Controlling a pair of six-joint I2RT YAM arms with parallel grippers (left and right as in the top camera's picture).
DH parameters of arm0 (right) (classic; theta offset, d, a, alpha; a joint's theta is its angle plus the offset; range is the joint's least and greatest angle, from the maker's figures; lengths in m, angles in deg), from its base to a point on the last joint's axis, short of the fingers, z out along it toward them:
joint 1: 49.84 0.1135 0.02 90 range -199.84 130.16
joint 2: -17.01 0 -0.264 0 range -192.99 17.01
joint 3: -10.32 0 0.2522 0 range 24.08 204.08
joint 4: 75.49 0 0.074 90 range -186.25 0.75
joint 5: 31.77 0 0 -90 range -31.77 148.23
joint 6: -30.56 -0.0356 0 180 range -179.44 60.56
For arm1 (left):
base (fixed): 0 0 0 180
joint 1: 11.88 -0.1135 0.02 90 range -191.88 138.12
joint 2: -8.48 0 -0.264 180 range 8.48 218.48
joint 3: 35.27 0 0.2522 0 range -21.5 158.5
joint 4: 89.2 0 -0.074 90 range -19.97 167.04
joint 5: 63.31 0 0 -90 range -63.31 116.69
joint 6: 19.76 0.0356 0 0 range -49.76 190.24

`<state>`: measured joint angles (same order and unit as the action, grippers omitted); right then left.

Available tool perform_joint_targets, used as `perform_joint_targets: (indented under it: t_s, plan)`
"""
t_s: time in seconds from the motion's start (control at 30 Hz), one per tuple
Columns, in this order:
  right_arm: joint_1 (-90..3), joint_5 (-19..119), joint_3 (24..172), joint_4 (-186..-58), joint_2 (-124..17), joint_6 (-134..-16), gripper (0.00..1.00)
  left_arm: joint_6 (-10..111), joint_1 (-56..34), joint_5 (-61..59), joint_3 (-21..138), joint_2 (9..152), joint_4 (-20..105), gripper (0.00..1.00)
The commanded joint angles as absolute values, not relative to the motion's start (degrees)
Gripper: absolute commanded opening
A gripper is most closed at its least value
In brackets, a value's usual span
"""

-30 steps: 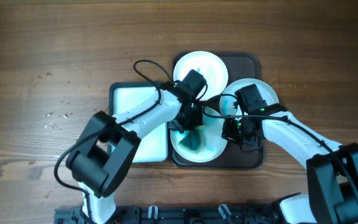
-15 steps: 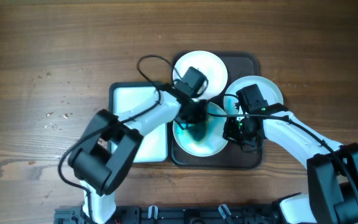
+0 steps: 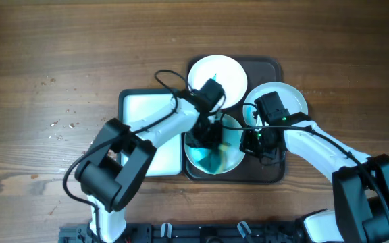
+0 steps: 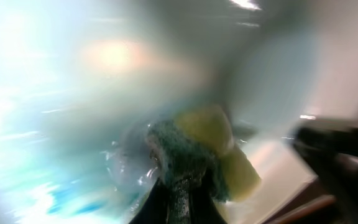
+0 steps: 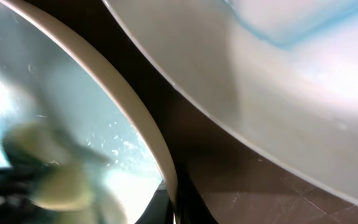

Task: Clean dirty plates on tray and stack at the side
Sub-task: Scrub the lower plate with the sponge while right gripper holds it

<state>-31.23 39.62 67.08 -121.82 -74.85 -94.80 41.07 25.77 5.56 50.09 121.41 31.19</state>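
A dark tray [image 3: 270, 67] holds three white plates. The front plate [image 3: 216, 163] is smeared with blue-green. My left gripper [image 3: 206, 137] is shut on a yellow and green sponge [image 4: 205, 149] and presses it on that plate [image 4: 55, 124]. My right gripper [image 3: 254, 142] is shut on the right rim of the same plate [image 5: 148, 134]. A plate with a small blue mark sits at the tray's back. Another plate [image 3: 290, 100] with a blue streak [image 5: 303, 31] sits at the right.
A white rectangular tray [image 3: 140, 118] with a dark rim lies left of the dark tray. Small crumbs [image 3: 59, 128] lie on the wooden table at the left.
My left gripper moved the sponge back up the plate, then a little down and right. The blue-green smear spread. My right gripper stayed on the rim.
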Motion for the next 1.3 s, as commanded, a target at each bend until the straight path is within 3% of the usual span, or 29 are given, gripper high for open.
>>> perform_joint_targets:
  t_s: [0.0,0.23,0.5,0.73,0.87,1.0,1.13,1.27]
  plan:
    - [-31.5,43.2,66.3,-121.6,-77.0,-95.6,0.04,41.6,20.9,29.3,46.8,122.7,26.2,0.04]
    - [-31.5,43.2,66.3,-121.4,-77.0,-95.4,0.04,41.4,19.8,35.4,46.8,118.7,26.8,0.04]
    - [-31.5,43.2,66.3,-121.3,-77.0,-95.5,0.04,41.3,25.7,7.6,43.4,119.0,45.2,0.04]
    - [-31.5,43.2,66.3,-121.7,-77.0,-95.5,0.04,39.4,32.1,6.1,42.3,119.0,50.3,0.04]
    - [-31.5,43.2,66.3,-122.4,-77.0,-95.4,0.04,41.7,29.0,5.9,45.0,115.1,44.0,0.34]
    - [-31.5,43.2,66.3,-123.0,-77.0,-95.4,0.04,43.8,28.0,5.9,46.9,110.6,39.8,0.49]
    - [-31.5,43.2,66.3,-123.0,-77.0,-95.4,0.04,44.6,29.6,8.3,46.7,110.7,36.4,0.55]
    - [-31.5,43.2,66.3,-122.9,-77.0,-95.4,0.04,44.6,32.1,15.2,44.3,113.4,37.5,0.55]
